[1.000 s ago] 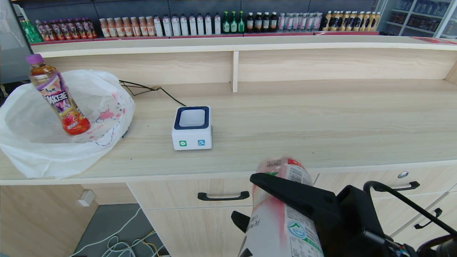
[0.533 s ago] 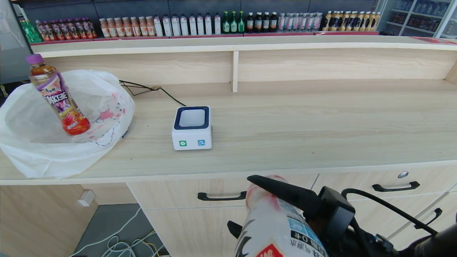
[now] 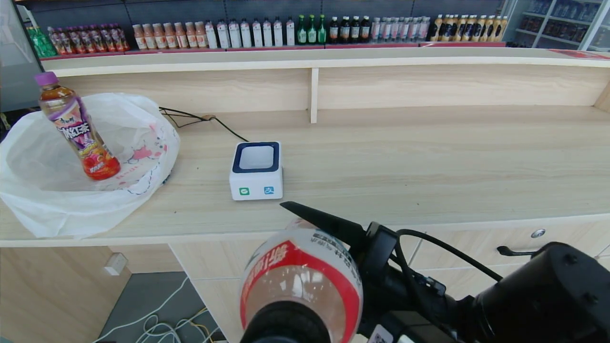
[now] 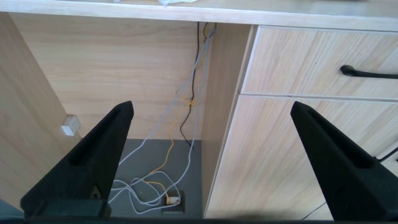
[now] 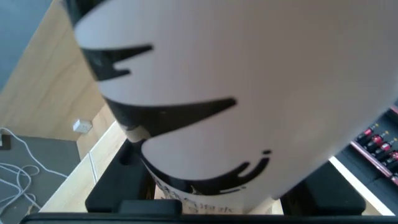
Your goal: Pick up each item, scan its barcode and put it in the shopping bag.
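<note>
Since the earlier frames, the right gripper point(image 3: 298, 238) has swung its bottle point(image 3: 300, 281) leftward toward the scanner point(image 3: 256, 170). It has also turned the bottle, so that one end now faces the head camera instead of the label side. Scanner, shopping bag and the bottle inside the bag have not shifted.

Findings at present:

1. The right gripper is clamped on the red-and-white labelled drink bottle. Its upper finger lies along the bottle's far side, and the fingertip reaches over the counter's front edge, just near-side and right of the scanner. The bottle hangs clear of the wooden counter point(image 3: 405, 162), on the robot's side of the scanner and not above its window. In the right wrist view the bottle point(image 5: 236, 93) sits between the dark fingers.
2. The left gripper point(image 4: 211, 109) stands with fingers spread wide and nothing between them. It is above counter level, facing the cabinet fronts.
3. The white plastic shopping bag point(image 3: 43, 200) lies open on the counter, well left of the scanner. A purple-capped tea bottle point(image 3: 76, 128) stands tilted inside it.
4. A dark cable point(image 3: 190, 116) runs from behind the scanner toward the bag.
</note>
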Motion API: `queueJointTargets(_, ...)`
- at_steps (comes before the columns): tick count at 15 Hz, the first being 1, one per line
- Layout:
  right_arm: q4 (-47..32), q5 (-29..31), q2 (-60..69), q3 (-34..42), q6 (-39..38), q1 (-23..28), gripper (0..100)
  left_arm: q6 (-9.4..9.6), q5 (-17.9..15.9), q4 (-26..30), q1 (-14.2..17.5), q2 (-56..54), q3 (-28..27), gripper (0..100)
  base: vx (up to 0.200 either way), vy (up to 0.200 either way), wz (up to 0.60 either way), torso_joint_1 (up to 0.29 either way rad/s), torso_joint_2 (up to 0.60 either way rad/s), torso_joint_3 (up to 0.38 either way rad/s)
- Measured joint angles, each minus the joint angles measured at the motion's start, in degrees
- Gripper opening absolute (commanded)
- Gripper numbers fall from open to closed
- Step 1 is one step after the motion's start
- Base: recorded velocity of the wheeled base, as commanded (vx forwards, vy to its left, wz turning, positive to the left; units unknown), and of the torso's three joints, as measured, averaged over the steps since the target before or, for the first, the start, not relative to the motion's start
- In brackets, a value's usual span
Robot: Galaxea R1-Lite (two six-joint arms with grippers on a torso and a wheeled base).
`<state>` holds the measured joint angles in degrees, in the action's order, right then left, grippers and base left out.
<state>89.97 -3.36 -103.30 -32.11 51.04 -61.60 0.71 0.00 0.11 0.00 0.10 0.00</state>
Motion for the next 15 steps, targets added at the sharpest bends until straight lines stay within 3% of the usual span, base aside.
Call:
queueJointTargets(5, -0.1, 0.0, -1.0, -2.3, -5.4, 0.2, 0, 0.00, 0.0, 0.0, 0.0, 0.0, 0.0, 100, 0.000, 0.000, 0.00, 0.000, 0.00, 0.000)
queueJointTargets(10, -9.5, -1.4, 0.2, -8.2, -11.0, 1.2, 0, -0.02, 0.0, 0.0, 0.0, 0.0, 0.0, 100, 0.000, 0.000, 0.00, 0.000, 0.00, 0.000)
queueJointTargets(12, -10.4, -2.8, -0.7, -12.3, -17.0, 3.3, 0, 0.00, 0.0, 0.0, 0.0, 0.0, 0.0, 100, 0.000, 0.000, 0.00, 0.000, 0.00, 0.000)
queueJointTargets(15, -10.6, -0.8, -2.2, -16.3, -32.1, 6.3, 0, -0.02, 0.0, 0.0, 0.0, 0.0, 0.0, 100, 0.000, 0.000, 0.00, 0.000, 0.00, 0.000)
